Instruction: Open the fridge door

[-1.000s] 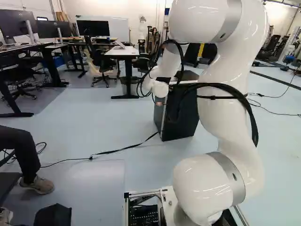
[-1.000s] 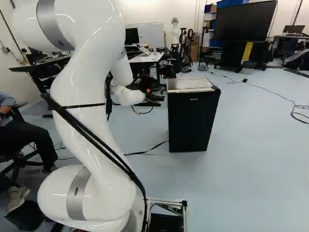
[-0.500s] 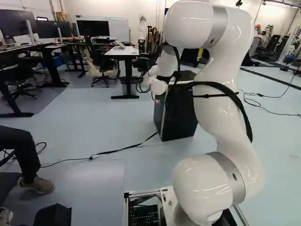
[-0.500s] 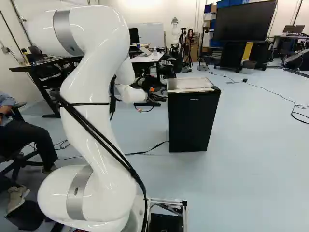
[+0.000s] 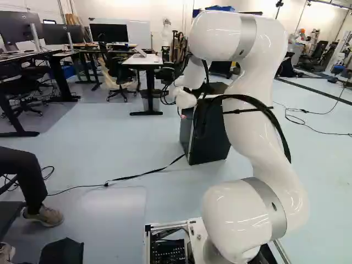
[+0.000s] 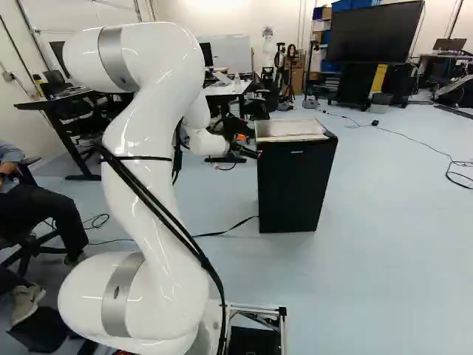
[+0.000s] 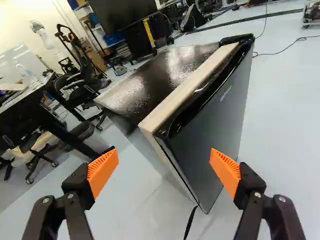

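Blk fridge (image 6: 295,181); upright on flr; door shut.

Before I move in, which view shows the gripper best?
The wrist view: the gripper stands open, both orange pads in plain sight. The right base view shows it small, beside the fridge; in the left, the arm hides most of it.

In the left base view, the arm (image 5: 256,126) and its cords (image 5: 242,98) hide some of the fridge (image 6: 295,185) and most of the hand (image 6: 253,154). In the right base view, the hand looks tiny and dark, so I can't tell if it touches the fridge. The fridge door (image 7: 212,132) hides what is inside, and its little mark (image 7: 226,93) is too small to read. The wrist view cuts off the back ends of the 2 fingers, the floor cord (image 7: 190,222) and the big screen's top.
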